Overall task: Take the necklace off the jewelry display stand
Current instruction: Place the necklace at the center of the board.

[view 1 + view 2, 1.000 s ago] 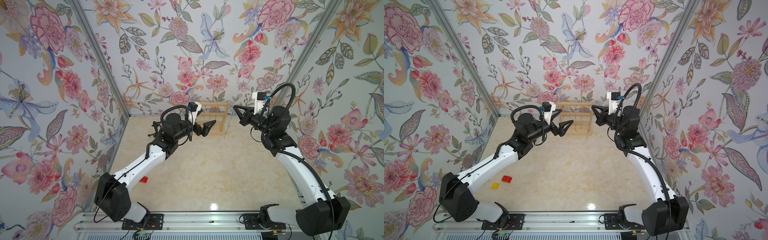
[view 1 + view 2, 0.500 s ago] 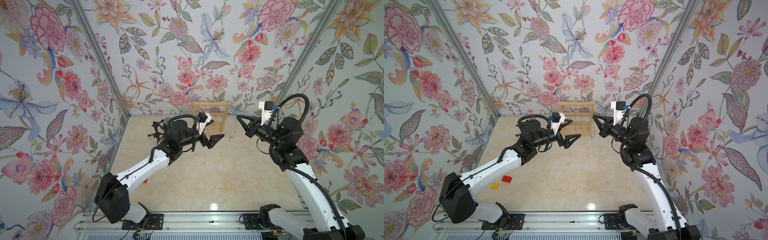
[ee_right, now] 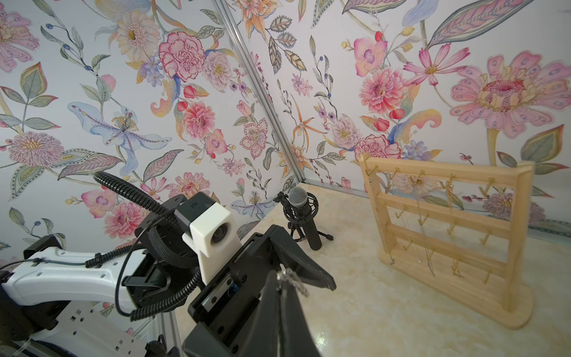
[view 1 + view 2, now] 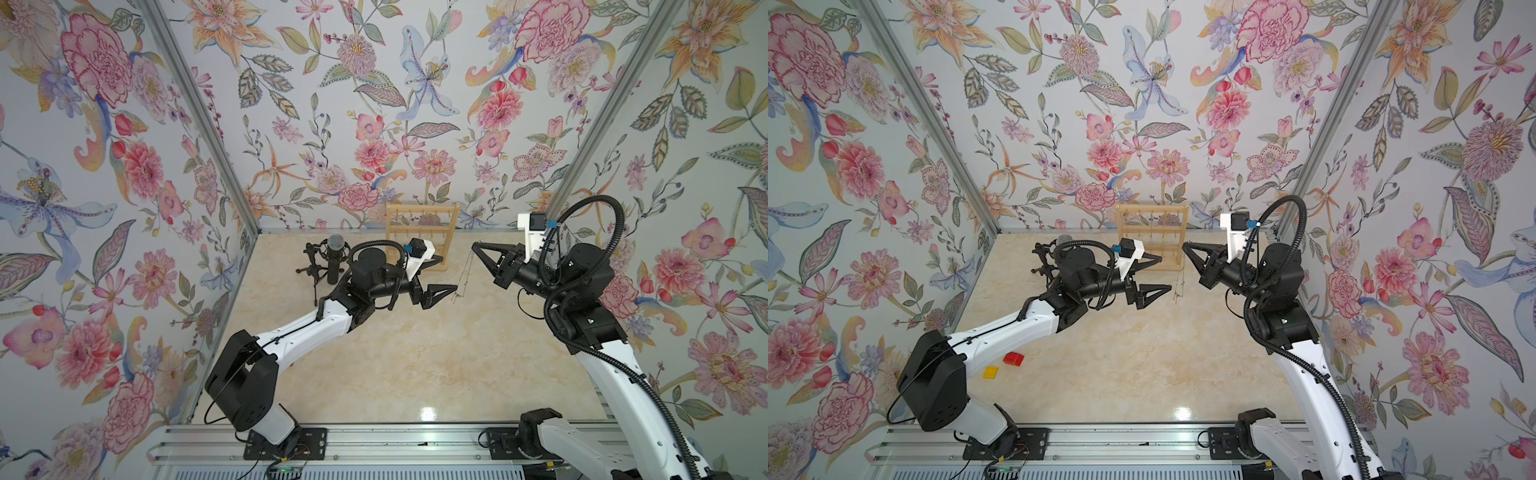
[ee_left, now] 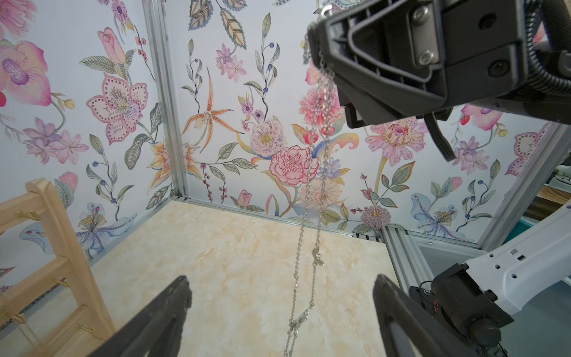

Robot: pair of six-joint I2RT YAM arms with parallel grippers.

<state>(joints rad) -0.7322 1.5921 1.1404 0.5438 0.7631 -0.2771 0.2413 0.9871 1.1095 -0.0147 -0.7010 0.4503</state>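
The pale wooden jewelry display stand stands at the back wall. A thin silver necklace hangs free in front of the stand, clear of its hooks. My right gripper is shut on the necklace's top end. My left gripper is open, level with the chain's lower part. In the left wrist view the chain dangles between the two fingers and touches neither.
A black microphone on a small tripod stands left of the stand, behind my left arm. Thin chains hang on the stand's hooks. A red brick and a yellow brick lie at the front left.
My right gripper has drawn back from the stand toward the front, carrying the necklace. My left gripper has swung right and forward to the hanging chain, uncovering the microphone.
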